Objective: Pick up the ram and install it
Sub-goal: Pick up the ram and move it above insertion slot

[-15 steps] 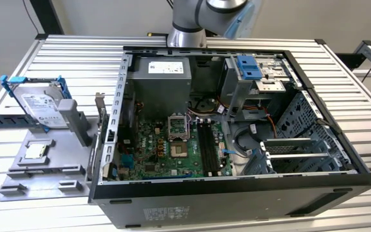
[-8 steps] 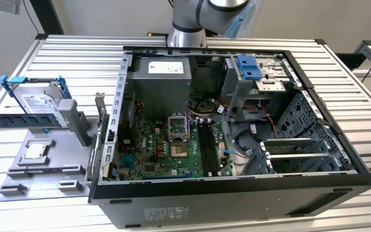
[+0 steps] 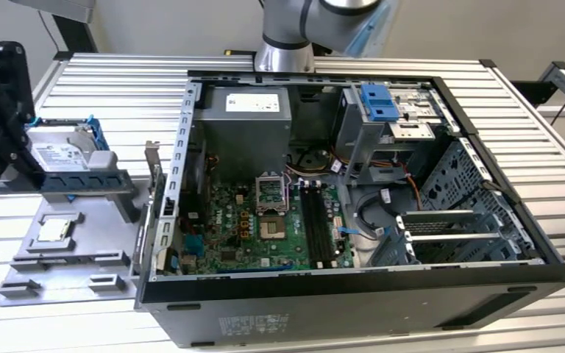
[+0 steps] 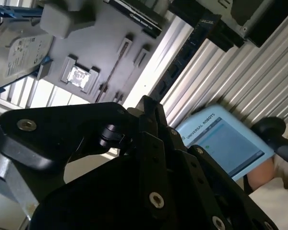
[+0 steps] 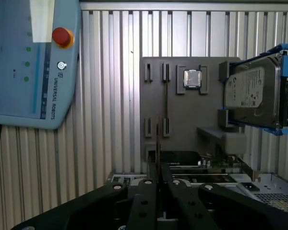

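In the first wrist view my gripper (image 5: 157, 181) is shut on the ram (image 5: 157, 143). The ram shows edge-on as a thin dark strip rising from between the two black fingers. It hangs above the grey holder tray (image 5: 182, 120), where one long narrow slot (image 5: 165, 96) holds another ram stick. In the exterior view the gripper (image 3: 8, 147) is the black mass at the far left, over the hard drive end of the tray (image 3: 76, 257). The second wrist view shows the fingers (image 4: 151, 112) pressed together. The motherboard's dark memory slots (image 3: 317, 217) lie inside the open computer case (image 3: 361, 294).
A silver processor chip (image 5: 192, 78) and a hard drive in a blue bracket (image 5: 252, 93) sit on the tray. A blue teach pendant (image 5: 33, 62) is held over the slatted table, with a person's hand (image 4: 264, 172) beside it. The case walls stand high around the motherboard.
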`<act>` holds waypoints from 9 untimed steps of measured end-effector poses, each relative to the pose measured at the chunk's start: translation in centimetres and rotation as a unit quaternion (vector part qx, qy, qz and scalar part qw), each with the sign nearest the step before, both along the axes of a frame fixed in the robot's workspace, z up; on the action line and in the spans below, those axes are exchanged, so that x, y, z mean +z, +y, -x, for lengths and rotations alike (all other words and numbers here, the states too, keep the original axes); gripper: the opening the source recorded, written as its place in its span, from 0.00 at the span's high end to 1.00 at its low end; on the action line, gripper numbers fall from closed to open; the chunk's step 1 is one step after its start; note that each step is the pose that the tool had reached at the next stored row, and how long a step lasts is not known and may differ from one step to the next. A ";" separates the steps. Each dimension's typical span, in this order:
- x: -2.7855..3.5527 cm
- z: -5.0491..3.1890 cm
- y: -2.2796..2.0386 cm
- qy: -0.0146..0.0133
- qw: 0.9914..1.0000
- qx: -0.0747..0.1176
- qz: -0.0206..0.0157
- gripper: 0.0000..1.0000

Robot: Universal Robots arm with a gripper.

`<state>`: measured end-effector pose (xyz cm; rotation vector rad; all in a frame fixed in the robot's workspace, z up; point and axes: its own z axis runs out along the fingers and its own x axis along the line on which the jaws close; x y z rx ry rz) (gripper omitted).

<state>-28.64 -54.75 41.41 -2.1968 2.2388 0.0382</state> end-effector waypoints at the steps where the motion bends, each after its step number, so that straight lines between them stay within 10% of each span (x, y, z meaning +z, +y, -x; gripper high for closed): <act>1: 0.00 -0.46 0.00 0.000 1.000 0.000 0.000 1.00; 9: -0.01 -4.09 0.03 0.000 1.000 0.000 0.000 1.00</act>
